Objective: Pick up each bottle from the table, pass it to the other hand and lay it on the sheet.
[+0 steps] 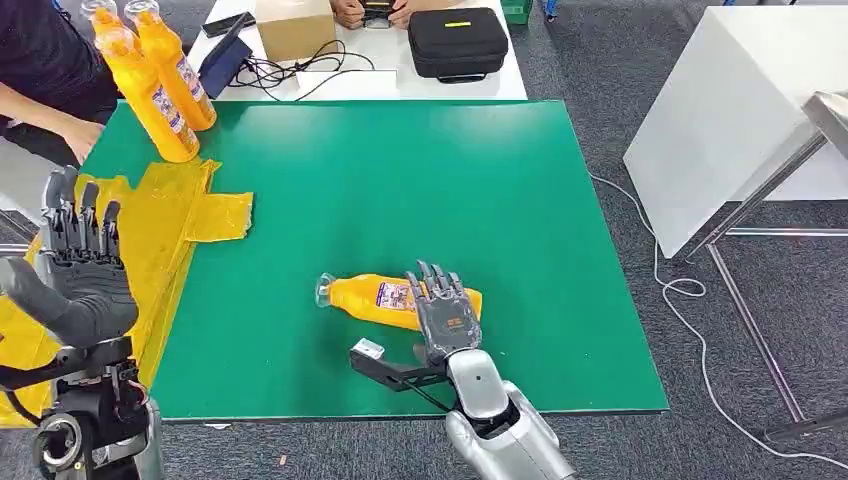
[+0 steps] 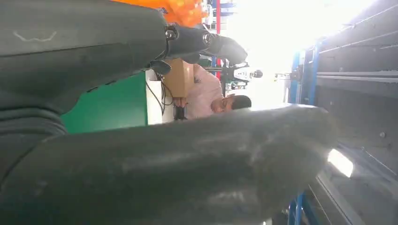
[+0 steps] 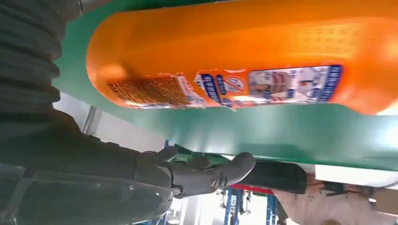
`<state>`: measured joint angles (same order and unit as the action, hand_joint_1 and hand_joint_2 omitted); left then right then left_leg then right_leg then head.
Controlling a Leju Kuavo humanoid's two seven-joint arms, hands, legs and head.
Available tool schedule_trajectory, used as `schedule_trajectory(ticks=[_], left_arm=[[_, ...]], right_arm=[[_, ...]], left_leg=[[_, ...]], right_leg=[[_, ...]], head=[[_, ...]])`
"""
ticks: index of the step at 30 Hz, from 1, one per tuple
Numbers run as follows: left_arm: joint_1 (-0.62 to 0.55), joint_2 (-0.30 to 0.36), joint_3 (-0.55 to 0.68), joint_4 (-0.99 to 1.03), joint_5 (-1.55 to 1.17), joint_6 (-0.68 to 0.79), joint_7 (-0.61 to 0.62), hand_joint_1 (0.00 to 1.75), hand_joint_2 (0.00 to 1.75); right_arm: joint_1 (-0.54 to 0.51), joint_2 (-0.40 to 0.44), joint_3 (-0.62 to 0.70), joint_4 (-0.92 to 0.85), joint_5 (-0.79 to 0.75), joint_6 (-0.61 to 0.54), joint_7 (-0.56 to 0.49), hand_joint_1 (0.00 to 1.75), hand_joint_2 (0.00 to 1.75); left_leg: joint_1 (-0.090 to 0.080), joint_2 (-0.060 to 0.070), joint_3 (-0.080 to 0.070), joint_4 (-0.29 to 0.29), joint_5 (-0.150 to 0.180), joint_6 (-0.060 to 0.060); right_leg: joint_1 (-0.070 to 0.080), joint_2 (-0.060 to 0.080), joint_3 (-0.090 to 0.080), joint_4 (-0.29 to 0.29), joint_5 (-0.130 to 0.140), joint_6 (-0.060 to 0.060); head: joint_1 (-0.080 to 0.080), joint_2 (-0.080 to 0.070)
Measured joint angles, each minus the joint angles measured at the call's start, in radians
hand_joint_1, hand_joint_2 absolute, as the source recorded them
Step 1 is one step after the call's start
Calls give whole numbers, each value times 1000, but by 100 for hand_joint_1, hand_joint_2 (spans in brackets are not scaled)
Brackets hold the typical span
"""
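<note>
An orange bottle (image 1: 370, 295) with a clear cap lies on its side near the front of the green table (image 1: 400, 170); its label (image 3: 244, 84) appears close up in the right wrist view. My right hand (image 1: 445, 315) is spread flat over the bottle's base end, fingers straight and thumb (image 3: 206, 176) out to the side, not closed around it. My left hand (image 1: 80, 270) is raised at the table's left, fingers upright and apart, holding nothing, above the yellow sheet (image 1: 170, 215). Two more orange bottles (image 1: 150, 95) (image 1: 180, 65) stand at the far left corner.
A person (image 1: 40, 70) sits at the far left, one hand near the standing bottles. Beyond the green table lie a cardboard box (image 1: 293, 27), cables (image 1: 300, 70) and a black case (image 1: 458, 42). A white table (image 1: 730, 110) stands to the right, across a strip of carpet.
</note>
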<state>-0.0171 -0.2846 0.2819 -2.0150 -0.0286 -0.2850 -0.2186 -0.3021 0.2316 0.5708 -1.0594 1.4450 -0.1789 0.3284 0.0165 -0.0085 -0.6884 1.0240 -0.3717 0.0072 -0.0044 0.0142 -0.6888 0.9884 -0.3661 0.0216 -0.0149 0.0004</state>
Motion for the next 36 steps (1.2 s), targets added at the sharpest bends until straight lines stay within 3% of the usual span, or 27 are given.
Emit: schedule_trajectory(ticks=[19, 36], left_arm=[[-23, 0, -27, 11, -6, 11, 21, 0, 0], [-75, 0, -77, 53, -16, 6, 43, 0, 0]], right_arm=[[-52, 7, -163, 138, 26, -7, 17, 0, 175], [-202, 80, -188, 364, 60, -2, -20, 0, 175]], left_leg=[[0, 0, 0, 0, 0, 0], [0, 0, 1, 0, 1, 0]], right_leg=[[0, 0, 0, 0, 0, 0], [0, 0, 0, 0, 1, 0]], head=[[0, 0], [0, 0]])
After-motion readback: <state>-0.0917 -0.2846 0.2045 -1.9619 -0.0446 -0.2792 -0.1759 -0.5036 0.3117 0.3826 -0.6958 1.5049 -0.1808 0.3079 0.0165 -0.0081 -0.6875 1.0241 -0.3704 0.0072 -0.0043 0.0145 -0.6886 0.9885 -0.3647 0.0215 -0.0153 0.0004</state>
